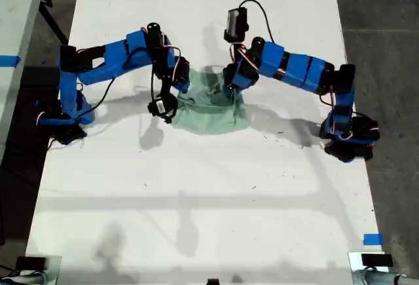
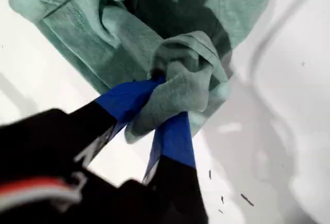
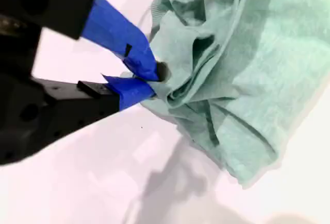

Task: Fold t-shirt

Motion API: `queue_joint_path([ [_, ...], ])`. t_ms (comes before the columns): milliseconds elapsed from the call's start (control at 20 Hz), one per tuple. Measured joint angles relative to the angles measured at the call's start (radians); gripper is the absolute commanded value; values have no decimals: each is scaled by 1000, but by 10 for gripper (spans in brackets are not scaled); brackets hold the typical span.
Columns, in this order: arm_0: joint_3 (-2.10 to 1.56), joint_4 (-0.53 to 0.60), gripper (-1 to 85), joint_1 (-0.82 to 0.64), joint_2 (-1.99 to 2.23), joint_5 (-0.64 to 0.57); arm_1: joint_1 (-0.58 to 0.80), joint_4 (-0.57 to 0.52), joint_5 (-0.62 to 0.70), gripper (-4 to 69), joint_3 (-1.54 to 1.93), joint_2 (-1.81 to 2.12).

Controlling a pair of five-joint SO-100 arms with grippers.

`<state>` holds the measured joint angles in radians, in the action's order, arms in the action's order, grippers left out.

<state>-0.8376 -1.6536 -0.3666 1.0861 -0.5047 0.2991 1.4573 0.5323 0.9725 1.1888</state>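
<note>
A bunched wad of the t-shirt [image 2: 180, 87] is clamped between the blue fingers [image 2: 175, 139] of my first gripper [image 2: 165, 112], which are closed narrowly onto thick, rolled cloth. From that pinch the garment spreads away in loose, crumpled layers, with a seamed hem running just beyond the fingertips.

My second gripper [image 3: 149, 80] is likewise closed on an edge of the t-shirt, its two blue fingers [image 3: 124, 38] nearly meeting over a few folded layers. The cloth fans outward from this grip and ends in a soft corner lying on the white table [image 3: 103, 183].

In the exterior view the shirt [image 1: 213, 108] is seen as a compact heap between the two arms, one gripper [image 1: 171, 103] at each side of it, on the white table [image 1: 196, 200]. Which arm there carries which wrist camera cannot be told.

The fold is judged to be unfinished: the cloth is gathered, not flat. Several risks follow from this. Because each pinch takes in several layers, a lift may drag the whole heap instead of one edge, and a crooked fold would result. If the arms are drawn apart unevenly, the thick wad may slip from one grip. If the cloth is released as it lies, wrinkles would be trapped under the next fold.
</note>
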Motion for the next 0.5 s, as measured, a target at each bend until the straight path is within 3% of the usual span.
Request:
queue_joint_path([
  [50,0,0,261,-17,0,-15,17,0,2,387,-2,2],
  [200,0,0,273,-114,61,-41,104,31,35,314,-2,11],
  [500,-29,-58,226,-367,448,-121,351,118,120,256,179,397],
])
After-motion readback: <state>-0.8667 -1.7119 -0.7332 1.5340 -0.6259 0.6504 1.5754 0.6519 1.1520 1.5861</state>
